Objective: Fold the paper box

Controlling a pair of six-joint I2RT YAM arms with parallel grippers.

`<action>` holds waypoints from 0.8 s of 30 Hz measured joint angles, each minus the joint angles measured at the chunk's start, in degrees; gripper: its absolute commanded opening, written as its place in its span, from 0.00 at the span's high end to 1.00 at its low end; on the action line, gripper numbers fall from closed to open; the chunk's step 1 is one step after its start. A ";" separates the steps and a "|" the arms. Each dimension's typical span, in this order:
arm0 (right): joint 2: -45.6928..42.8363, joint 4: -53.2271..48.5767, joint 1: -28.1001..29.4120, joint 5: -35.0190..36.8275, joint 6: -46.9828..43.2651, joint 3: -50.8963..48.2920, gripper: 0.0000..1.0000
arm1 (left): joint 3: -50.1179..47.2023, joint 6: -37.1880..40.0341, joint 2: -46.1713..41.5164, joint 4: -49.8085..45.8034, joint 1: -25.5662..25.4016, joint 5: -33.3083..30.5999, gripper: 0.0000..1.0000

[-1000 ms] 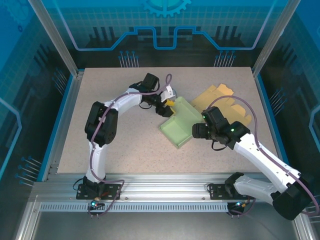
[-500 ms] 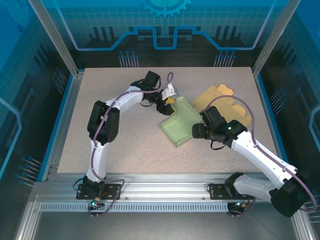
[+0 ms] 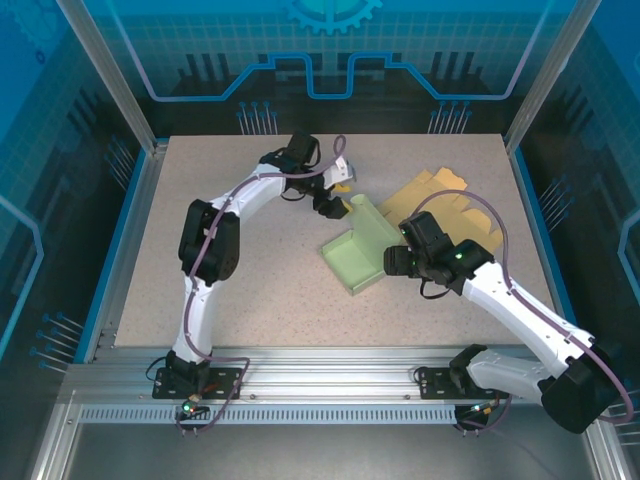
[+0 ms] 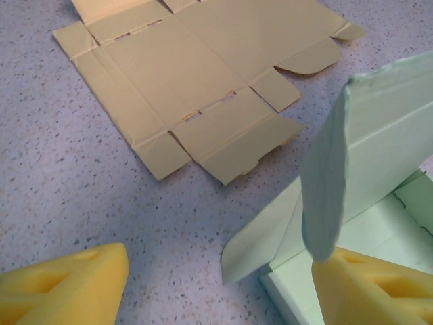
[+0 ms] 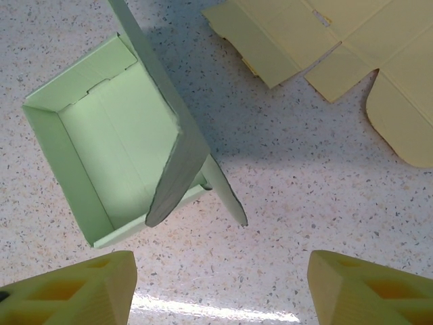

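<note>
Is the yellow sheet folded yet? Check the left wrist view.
No, the yellow sheet lies flat and unfolded on the table.

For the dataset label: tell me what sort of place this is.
Probably a robot lab work cell: an aluminium frame, blue printed wall panels, and a speckled table.

table: speckled beige top (image 3: pixel 250 290), centre | walls: blue printed panels (image 3: pixel 420 50), top and sides | frame: aluminium rail (image 3: pixel 330 385), bottom
</note>
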 measured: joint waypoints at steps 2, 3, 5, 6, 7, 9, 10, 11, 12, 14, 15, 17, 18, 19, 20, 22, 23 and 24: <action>0.09 0.11 0.00 -0.35 0.00 0.00 0.31 | 1.60 0.72 1.29 -0.66 -0.57 0.00 0.27; 0.09 0.11 0.00 -0.37 0.02 0.02 0.31 | 2.23 0.96 1.92 -1.01 -0.74 0.00 0.27; 0.09 0.13 0.00 -0.39 0.02 0.02 0.31 | 3.32 1.44 2.99 -1.84 -1.20 0.02 0.28; 0.09 0.13 0.00 -0.39 0.02 0.00 0.31 | 3.52 1.75 3.23 -2.21 -1.33 0.04 0.29; 0.09 0.15 0.00 -0.39 0.02 0.02 0.31 | 3.58 2.03 3.43 -2.67 -1.53 0.17 0.32; 0.09 0.13 0.00 -0.35 0.02 0.00 0.31 | 3.61 2.43 3.63 -3.41 -1.81 0.35 0.37; 0.09 0.15 0.00 -0.35 0.02 0.00 0.31 | 3.67 2.58 3.76 -3.80 -1.95 0.46 0.44; 0.09 0.17 0.00 -0.35 0.02 0.00 0.31 | 3.69 2.73 3.87 -4.04 -2.08 0.57 0.52; 0.09 0.20 0.00 -0.33 0.04 0.02 0.32 | 3.72 2.78 3.93 -4.31 -2.12 0.66 0.57; 0.24 0.31 0.00 -0.31 0.04 0.02 0.32 | 3.80 3.54 4.02 -4.92 -2.27 0.92 0.66; 0.39 0.37 0.00 -0.28 0.04 0.02 0.32 | 3.87 3.43 4.02 -5.16 -2.38 1.03 0.69; 0.98 0.37 -0.02 -0.26 0.04 0.02 0.32 | 3.98 3.63 4.02 -5.46 -2.43 1.09 0.78; 1.25 0.37 -0.04 -0.24 0.04 0.02 0.32 | 4.00 3.50 4.02 -5.60 -2.43 1.09 0.81; 1.49 0.37 -0.11 -0.17 0.02 0.02 0.32 | 4.00 3.61 4.02 -5.77 -2.43 1.09 0.85; 1.64 0.37 -0.26 -0.09 0.02 0.02 0.32 | 4.00 3.63 4.02 -5.95 -2.43 1.16 0.88; 1.70 0.44 -0.79 0.04 -0.02 0.02 0.32 | 3.98 3.52 4.02 -6.21 -2.43 1.27 0.99; 1.70 0.57 -1.16 0.15 -0.11 0.02 0.31 | 3.80 3.48 4.02 -6.19 -2.43 1.25 1.00; 1.70 0.79 -1.60 0.15 -0.31 0.02 0.31 | 3.41 3.48 3.85 -5.92 -2.43 1.25 1.00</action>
